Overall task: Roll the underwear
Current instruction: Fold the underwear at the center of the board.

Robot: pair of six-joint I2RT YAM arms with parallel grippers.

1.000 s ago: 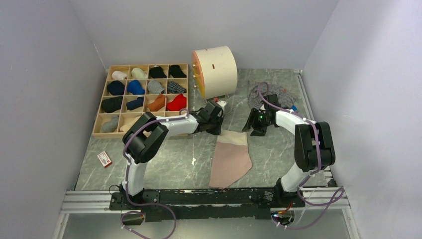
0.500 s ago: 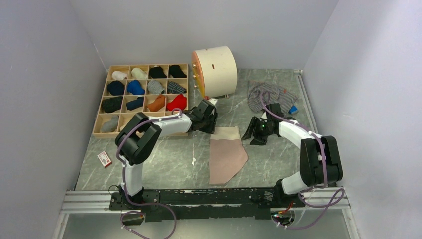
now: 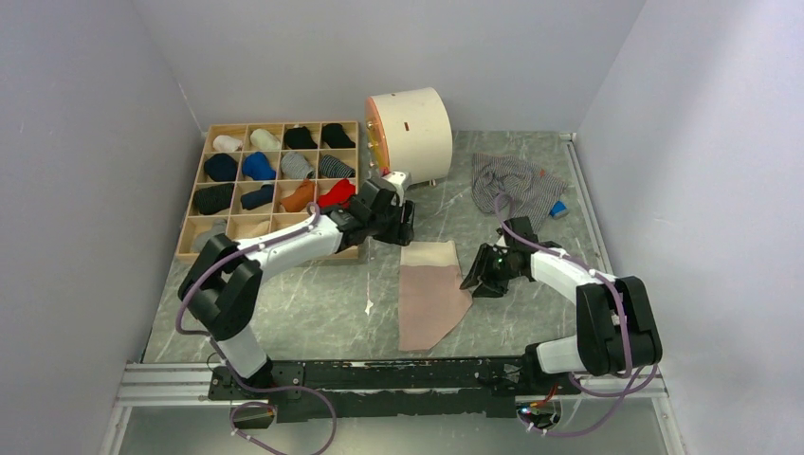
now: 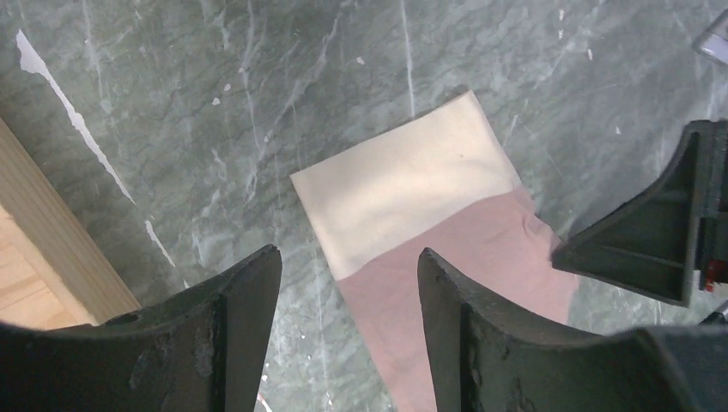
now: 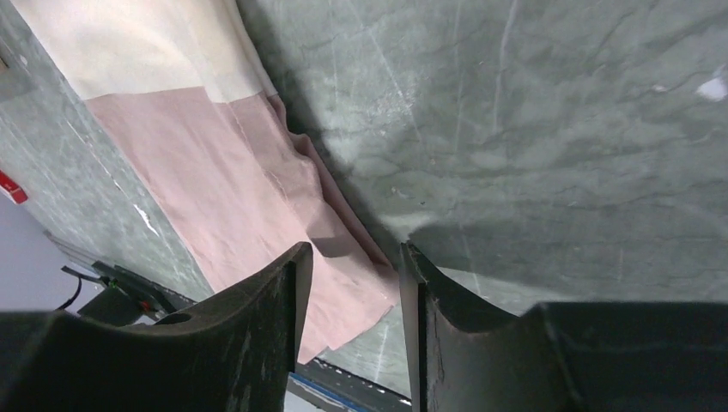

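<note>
Pink underwear [image 3: 431, 294] lies flat on the surface [image 3: 313, 294] between my left fingers [image 4: 240, 326] and right fingers [image 5: 257, 318], both pairs spread apart.

Plain pale lavender-grey walls [image 3: 379, 47] close in the back, left and right. The counter [image 3: 284, 303] is dark grey-green and stone-patterned with thin white veins, evenly lit with soft shadows. A silver metal rail [image 3: 171, 381] runs along its near edge.

pink underwear [image 4: 412, 193] runs off bottom edge in left wrist, off top in right wrist, lower end behind right fingers [image 5: 249, 343] there. top view: left arm [image 3: 294, 242] covers near-right cells of tray [image 3: 283, 124]; red-white item [image 3: 199, 302] too small to ID
</note>
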